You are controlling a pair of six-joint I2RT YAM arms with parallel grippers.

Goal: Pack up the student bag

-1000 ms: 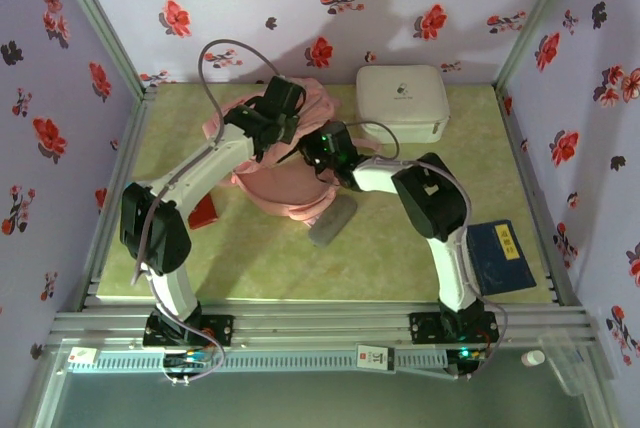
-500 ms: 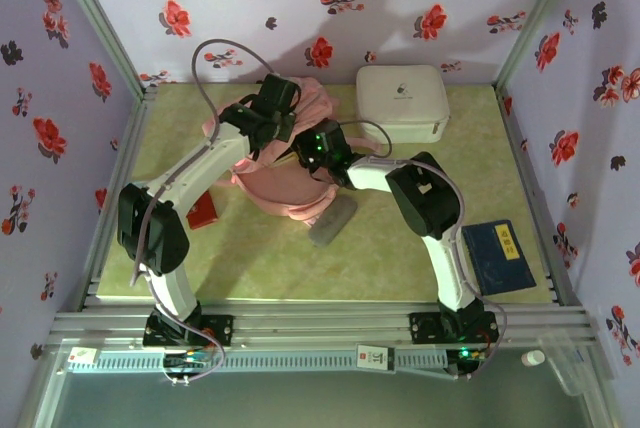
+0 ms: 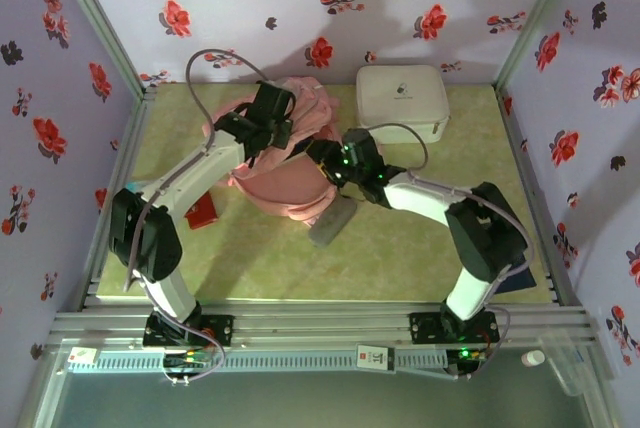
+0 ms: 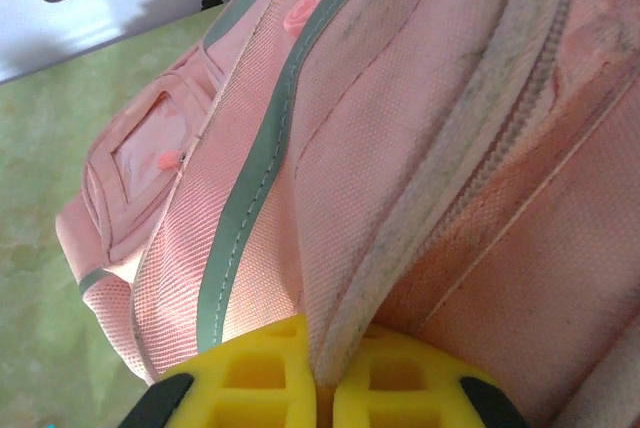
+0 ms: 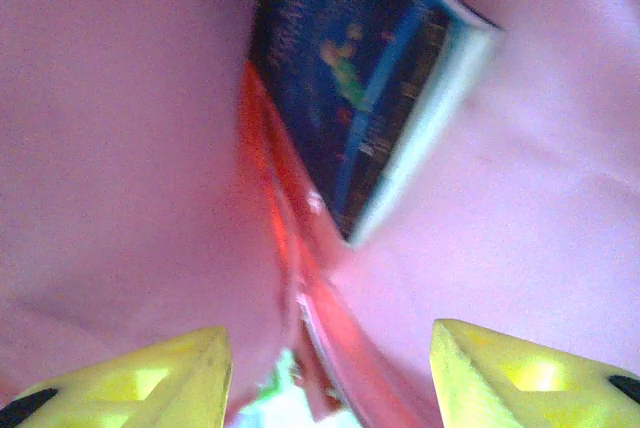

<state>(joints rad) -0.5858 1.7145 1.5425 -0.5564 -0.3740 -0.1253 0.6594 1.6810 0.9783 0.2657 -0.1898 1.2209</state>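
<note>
The student bag is found at upper centre of the top view, its opening edge pinched fast by the left gripper. A blue book is seen inside the bag. The right gripper, spread wide and empty, is drawn rightward from its place a second ago. The book is judged released.

My pincer stands with its two yellow fingertips spread wide. The soft pink fabric student bag closes in on both sides. Ahead, a dark blue book with a pale edge lies tilted against that fabric. A blurred red strip runs from beside the book down toward the gap between my fingertips.
</note>
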